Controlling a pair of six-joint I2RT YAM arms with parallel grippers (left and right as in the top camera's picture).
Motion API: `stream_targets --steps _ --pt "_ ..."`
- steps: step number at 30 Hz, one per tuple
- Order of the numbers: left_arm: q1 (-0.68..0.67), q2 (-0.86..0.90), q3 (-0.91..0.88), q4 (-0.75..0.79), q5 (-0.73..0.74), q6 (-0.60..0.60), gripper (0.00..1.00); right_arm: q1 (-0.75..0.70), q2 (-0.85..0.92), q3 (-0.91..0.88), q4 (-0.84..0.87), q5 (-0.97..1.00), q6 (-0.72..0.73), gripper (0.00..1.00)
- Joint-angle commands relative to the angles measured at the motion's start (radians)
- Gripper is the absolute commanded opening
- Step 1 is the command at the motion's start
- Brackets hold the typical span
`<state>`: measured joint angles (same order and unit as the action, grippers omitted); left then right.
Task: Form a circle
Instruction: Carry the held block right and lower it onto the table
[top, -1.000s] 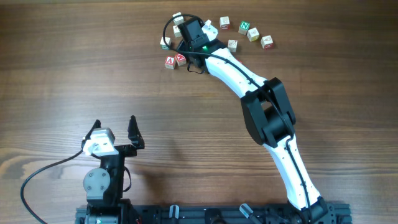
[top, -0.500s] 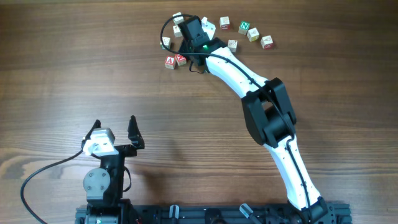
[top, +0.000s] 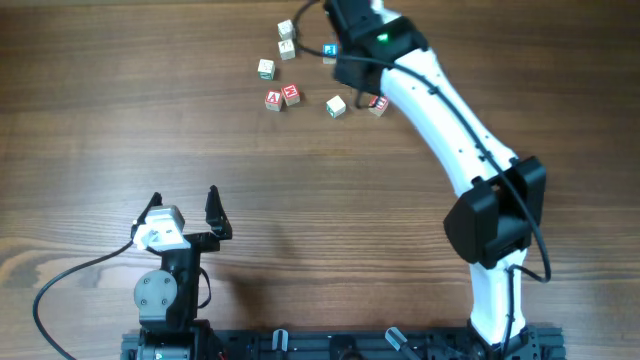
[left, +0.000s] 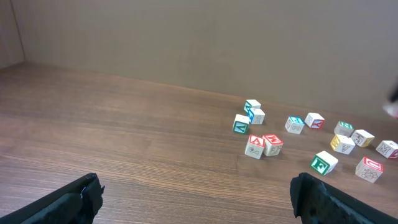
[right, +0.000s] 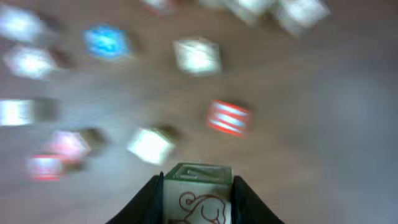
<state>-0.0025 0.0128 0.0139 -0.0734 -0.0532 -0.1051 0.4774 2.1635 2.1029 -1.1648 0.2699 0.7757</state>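
Note:
Several small lettered blocks lie in a loose group at the far middle of the table, among them a white one (top: 336, 105), a red pair (top: 282, 98) and a blue-faced one (top: 330, 50). My right gripper (right: 198, 196) is shut on a block with a green top and a brown drawing (right: 199, 186), held high above the group. The right arm (top: 430, 95) hides some blocks in the overhead view. My left gripper (top: 185, 205) stands open near the front left with nothing between its fingers, far from the blocks (left: 264, 145).
Bare wooden table surrounds the blocks. A black cable (top: 70, 275) curls at the front left beside the left arm's base. The right wrist view is blurred by motion.
The right gripper has shut on a block at the left of the group, lifted it and swung to the right. The left arm has not moved.

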Motion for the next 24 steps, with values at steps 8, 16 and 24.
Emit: stream_targets --steps 8,16,24 --pt "0.008 -0.01 -0.008 0.004 0.012 0.023 1.0 -0.317 -0.001 -0.002 -0.286 0.037 0.069 0.3" --pt "0.008 -0.01 -0.008 0.004 0.012 0.023 1.0 -0.5 0.0 -0.223 -0.221 -0.006 0.053 0.3" --pt "0.008 -0.01 -0.008 0.004 0.012 0.023 1.0 -0.554 0.0 -0.331 -0.148 -0.039 -0.005 0.31"
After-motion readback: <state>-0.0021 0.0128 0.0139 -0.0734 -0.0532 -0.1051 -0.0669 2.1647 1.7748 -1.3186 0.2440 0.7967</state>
